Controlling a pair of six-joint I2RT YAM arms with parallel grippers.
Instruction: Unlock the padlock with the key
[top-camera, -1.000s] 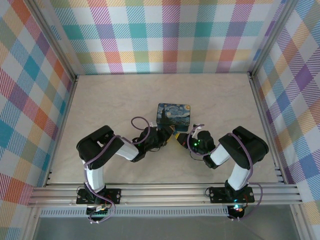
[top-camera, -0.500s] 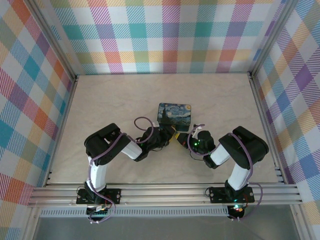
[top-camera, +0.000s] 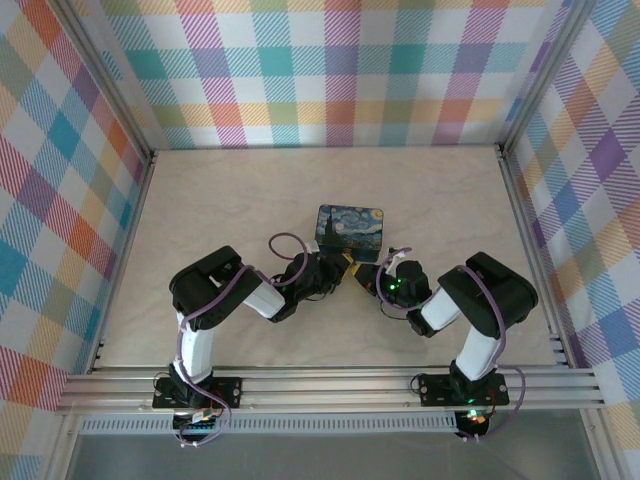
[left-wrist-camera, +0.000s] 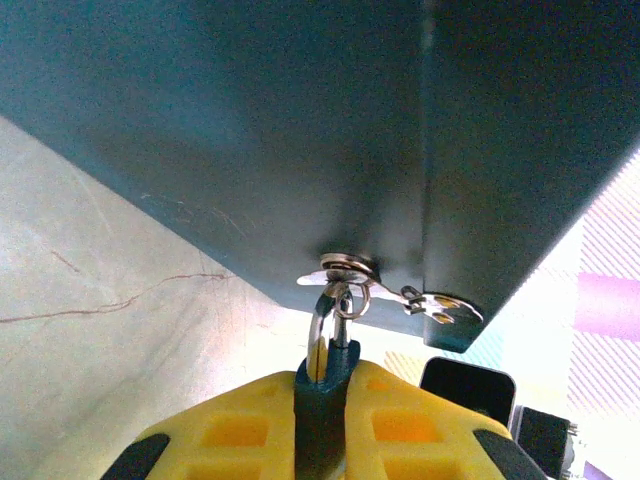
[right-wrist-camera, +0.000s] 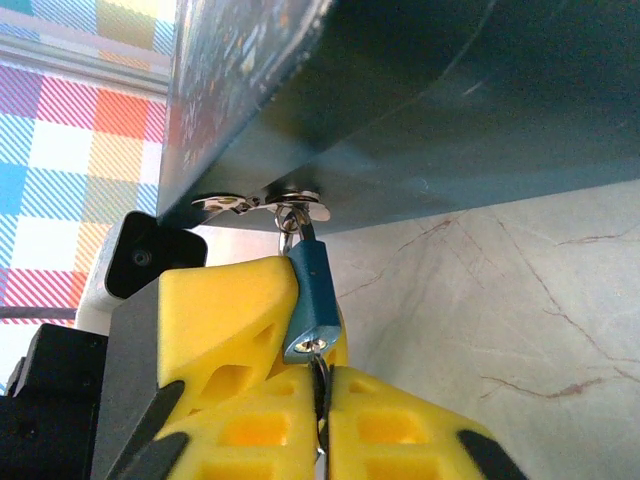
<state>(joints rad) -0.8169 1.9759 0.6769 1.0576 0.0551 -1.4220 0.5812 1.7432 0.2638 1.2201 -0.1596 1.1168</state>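
The padlock (left-wrist-camera: 325, 400) is a small blue body whose silver shackle passes through a ring on the hasp (left-wrist-camera: 345, 268) of the dark-blue painted box (left-wrist-camera: 250, 130). My left gripper (left-wrist-camera: 322, 440) is shut on the padlock body, a yellow pad against each side. From the right wrist, the padlock (right-wrist-camera: 310, 300) hangs tilted under the box (right-wrist-camera: 400, 100), keyhole end down. The key (right-wrist-camera: 318, 375) sits in that keyhole. My right gripper (right-wrist-camera: 322, 420) is shut on the key. From above, both grippers (top-camera: 340, 268) (top-camera: 368, 278) meet at the near side of the box (top-camera: 349, 230).
The box lies mid-table on a pale marbled tabletop (top-camera: 230, 200), with checked walls on three sides. One yellow finger (right-wrist-camera: 225, 310) of the left gripper presses against the padlock's left side, close beside my right fingers. The hasp plate (right-wrist-camera: 270, 203) juts from the box edge.
My left gripper has shut on the padlock body, and its arm has shifted slightly right toward the box. The right arm has stayed in place at the key.
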